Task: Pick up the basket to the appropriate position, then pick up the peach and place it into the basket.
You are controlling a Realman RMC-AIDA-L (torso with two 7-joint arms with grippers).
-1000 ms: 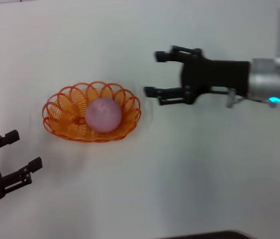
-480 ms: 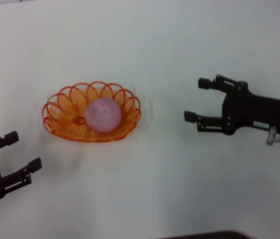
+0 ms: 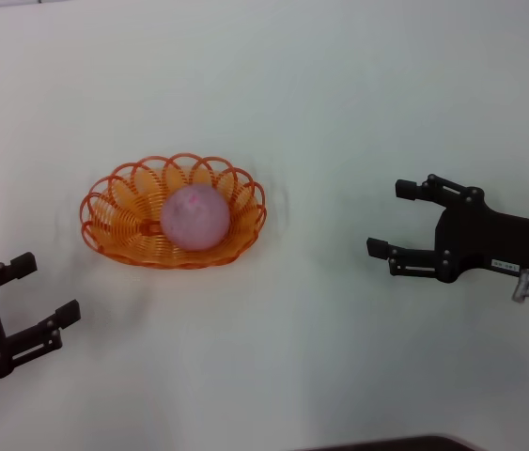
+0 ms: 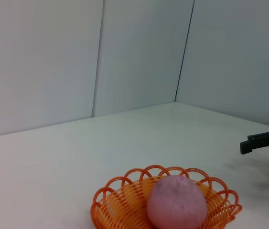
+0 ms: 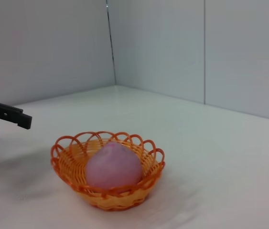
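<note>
A plain white table (image 3: 339,94) fills the head view, and the wrist views show pale wall panels (image 4: 139,52) rising behind it. The basket (image 3: 114,218) sits on the table left of centre, upright, with its scalloped rim facing up. The right tool (image 3: 384,219) hangs over the table well to the right of the basket, its fingers spread apart and grasping nothing, pointing toward the basket. The left tool (image 3: 46,287) sits near the lower left corner, below the basket and apart from it, also released and empty. The peach (image 3: 194,217) rests inside the basket, roughly in its middle, its pink top showing above the rim.
</note>
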